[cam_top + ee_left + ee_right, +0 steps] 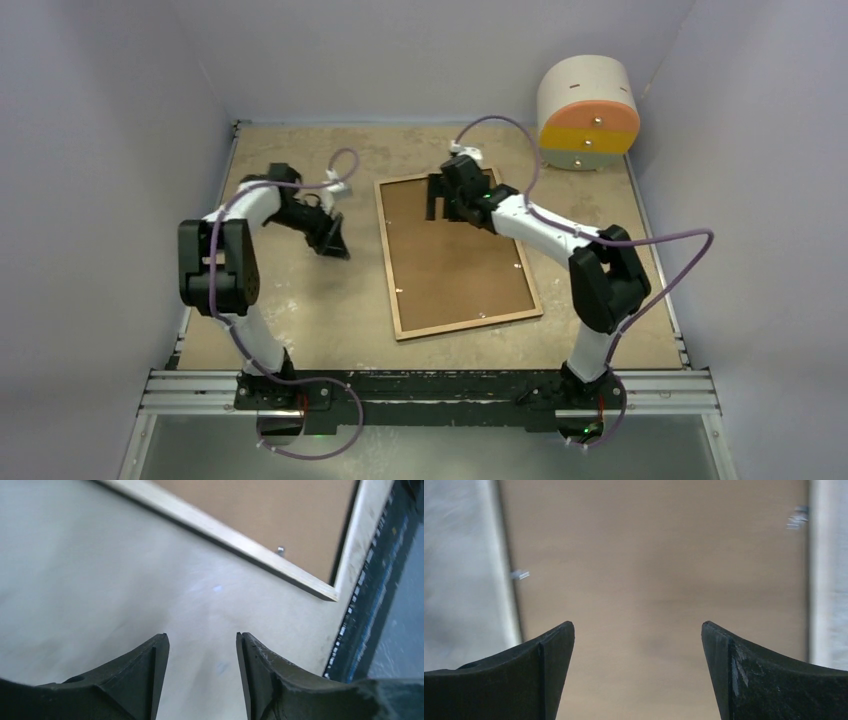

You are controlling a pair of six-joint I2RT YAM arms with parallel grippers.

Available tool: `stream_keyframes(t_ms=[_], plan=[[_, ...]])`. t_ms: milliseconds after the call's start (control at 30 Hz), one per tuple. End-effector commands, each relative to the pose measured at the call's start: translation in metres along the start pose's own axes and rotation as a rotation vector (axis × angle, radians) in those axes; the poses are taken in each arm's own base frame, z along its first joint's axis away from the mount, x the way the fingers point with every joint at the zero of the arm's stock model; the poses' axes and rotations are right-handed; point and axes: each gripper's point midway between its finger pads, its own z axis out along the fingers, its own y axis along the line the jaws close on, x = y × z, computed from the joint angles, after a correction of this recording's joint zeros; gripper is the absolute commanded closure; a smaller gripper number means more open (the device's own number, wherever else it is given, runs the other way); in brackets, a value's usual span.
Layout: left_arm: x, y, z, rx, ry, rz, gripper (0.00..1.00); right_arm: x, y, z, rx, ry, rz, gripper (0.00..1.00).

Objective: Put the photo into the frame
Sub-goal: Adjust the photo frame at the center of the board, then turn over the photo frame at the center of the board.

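Observation:
The frame [388,260] lies flat in the middle of the table with its light wood back up, and a brown backing board [455,265] fills it. The photo is hidden from every view. My left gripper [335,243] hangs open over bare table just left of the frame, with nothing between its fingers [202,637]. The left wrist view shows the frame's wooden rim [225,537] and the board [270,510] ahead. My right gripper [437,205] stands wide open over the frame's far end; below it [638,625] lies the board [654,570].
A small white chest [588,110] with orange, yellow and green drawers stands at the back right corner. Pale walls close in the table on three sides. A black rail [430,385] runs along the near edge. Small metal tabs [519,574] sit at the board's edges.

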Motion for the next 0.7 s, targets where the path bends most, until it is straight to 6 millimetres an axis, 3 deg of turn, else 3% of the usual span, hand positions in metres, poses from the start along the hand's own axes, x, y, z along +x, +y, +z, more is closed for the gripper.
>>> stream_keyframes(t_ms=[0, 133, 233, 433, 667], plan=[[-0.02, 0.022, -0.083, -0.158, -0.141, -0.01, 0.43, 0.02, 0.08, -0.016, -0.039, 0.019, -0.179, 0.04], [-0.003, 0.058, -0.129, -0.295, -0.196, -0.148, 0.43, 0.053, 0.127, -0.008, -0.032, 0.07, -0.318, 0.14], [0.013, 0.077, -0.148, -0.386, -0.207, -0.226, 0.41, 0.069, 0.146, -0.001, -0.021, 0.093, -0.384, 0.2], [0.034, 0.098, -0.168, -0.57, -0.186, -0.274, 0.39, 0.082, 0.157, 0.013, 0.018, 0.089, -0.442, 0.32], [0.041, 0.099, -0.166, -0.599, -0.172, -0.272, 0.38, 0.099, 0.157, 0.022, 0.052, 0.103, -0.48, 0.43]])
